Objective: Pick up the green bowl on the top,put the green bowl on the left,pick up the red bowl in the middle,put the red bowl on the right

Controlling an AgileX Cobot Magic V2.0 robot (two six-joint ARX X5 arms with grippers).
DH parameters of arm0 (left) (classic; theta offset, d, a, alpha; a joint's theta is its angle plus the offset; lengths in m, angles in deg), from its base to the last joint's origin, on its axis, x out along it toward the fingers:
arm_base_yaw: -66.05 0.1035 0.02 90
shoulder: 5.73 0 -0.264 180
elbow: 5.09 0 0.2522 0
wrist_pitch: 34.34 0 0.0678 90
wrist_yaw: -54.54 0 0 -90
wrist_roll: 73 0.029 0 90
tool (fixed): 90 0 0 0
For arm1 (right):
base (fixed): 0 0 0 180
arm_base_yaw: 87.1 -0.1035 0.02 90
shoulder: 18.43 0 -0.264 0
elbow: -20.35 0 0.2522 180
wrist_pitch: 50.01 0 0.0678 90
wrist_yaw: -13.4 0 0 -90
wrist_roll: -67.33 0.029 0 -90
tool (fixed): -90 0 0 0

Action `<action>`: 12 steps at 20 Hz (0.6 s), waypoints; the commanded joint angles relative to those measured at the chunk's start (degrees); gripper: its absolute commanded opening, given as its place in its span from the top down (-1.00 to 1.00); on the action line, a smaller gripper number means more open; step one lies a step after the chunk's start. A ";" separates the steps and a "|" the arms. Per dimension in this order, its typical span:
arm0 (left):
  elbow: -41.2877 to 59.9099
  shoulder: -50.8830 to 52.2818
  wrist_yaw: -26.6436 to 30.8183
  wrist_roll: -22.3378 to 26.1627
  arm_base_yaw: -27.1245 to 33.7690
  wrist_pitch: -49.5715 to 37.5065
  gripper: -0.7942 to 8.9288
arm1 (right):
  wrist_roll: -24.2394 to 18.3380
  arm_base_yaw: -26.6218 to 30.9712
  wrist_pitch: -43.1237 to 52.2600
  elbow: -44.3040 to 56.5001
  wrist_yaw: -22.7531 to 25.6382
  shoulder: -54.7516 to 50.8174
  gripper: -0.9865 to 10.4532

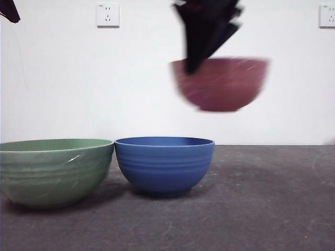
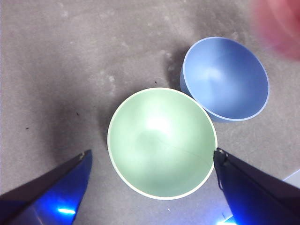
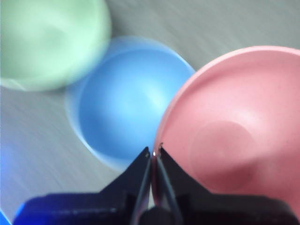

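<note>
The red bowl (image 1: 222, 83) hangs in the air, above and to the right of a blue bowl (image 1: 164, 164). My right gripper (image 1: 194, 65) (image 3: 154, 152) is shut on the red bowl's (image 3: 234, 136) rim at its left edge. The green bowl (image 1: 52, 170) stands on the table at the left, touching the blue bowl. High above the green bowl (image 2: 162, 143), my left gripper (image 2: 152, 157) is open and holds nothing; only its black tip (image 1: 9, 10) shows in the front view. A blurred edge of the red bowl (image 2: 279, 23) shows in the left wrist view.
The blue bowl (image 2: 226, 78) (image 3: 124, 103) stands mid-table on the dark grey tabletop (image 1: 261, 209). A white wall with two sockets (image 1: 108, 15) lies behind. Bare table spreads to the right of the blue bowl.
</note>
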 commanded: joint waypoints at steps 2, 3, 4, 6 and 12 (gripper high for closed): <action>0.37 0.02 -0.33 0.68 0.15 -0.39 -0.06 | 6.93 2.67 -3.89 4.94 3.76 -6.25 0.85; 0.37 0.02 -0.31 0.68 0.15 -0.39 -0.06 | 7.72 3.34 -3.58 7.96 3.63 -8.09 0.85; 0.37 0.02 -0.33 0.66 0.15 -0.39 -0.06 | 8.61 3.67 -2.91 11.17 3.61 -9.66 0.85; 0.37 0.02 -0.33 0.66 0.15 -0.42 -0.06 | 9.94 3.67 -0.15 16.37 1.68 -11.04 0.85; 0.37 0.02 -0.35 0.66 0.13 -0.46 -0.06 | 12.26 3.41 10.95 21.57 -8.07 -7.41 0.85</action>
